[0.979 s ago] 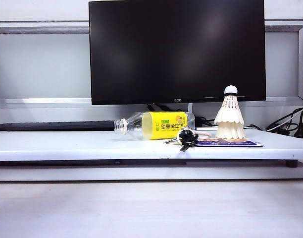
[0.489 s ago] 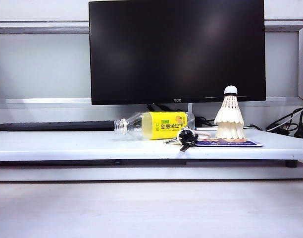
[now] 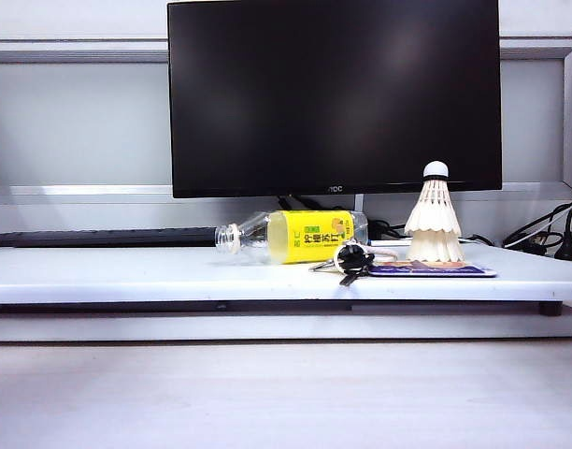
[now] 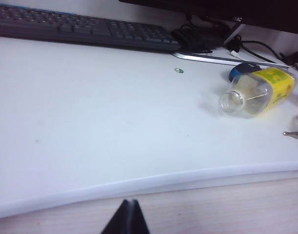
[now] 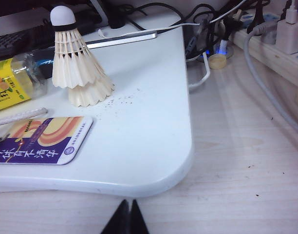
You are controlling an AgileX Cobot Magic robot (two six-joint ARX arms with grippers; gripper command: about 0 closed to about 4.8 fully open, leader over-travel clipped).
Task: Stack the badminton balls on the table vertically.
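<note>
Badminton balls [image 3: 434,220] are seen already nested one inside the other, standing upright on the table [image 3: 127,271] toward its right end, just behind a printed card [image 3: 431,269] and to the right of a yellow-labelled bottle [image 3: 293,237] lying on its side. The long axis of the stack runs vertically, with the cork tip and its dark band at the top and the feather skirts flared downward onto the board. Judged from this, the stacking appears to be done.

In the right wrist view the stack [image 5: 77,66] is found far from and to the left of the right gripper [image 5: 125,217], whose fingers are pressed together on nothing and held off the near edge of the table over the lower wooden surface. The left gripper [image 4: 126,218] is likewise pressed together and empty, kept off the near edge further left; in its view the bottle [image 4: 258,91], a keyboard [image 4: 81,30] and bare board are shown, and the stack is not seen.

The right arm is therefore judged the nearer one, should any correction be called for; the approach would be made forward and leftward across the card [image 5: 37,141].
</note>
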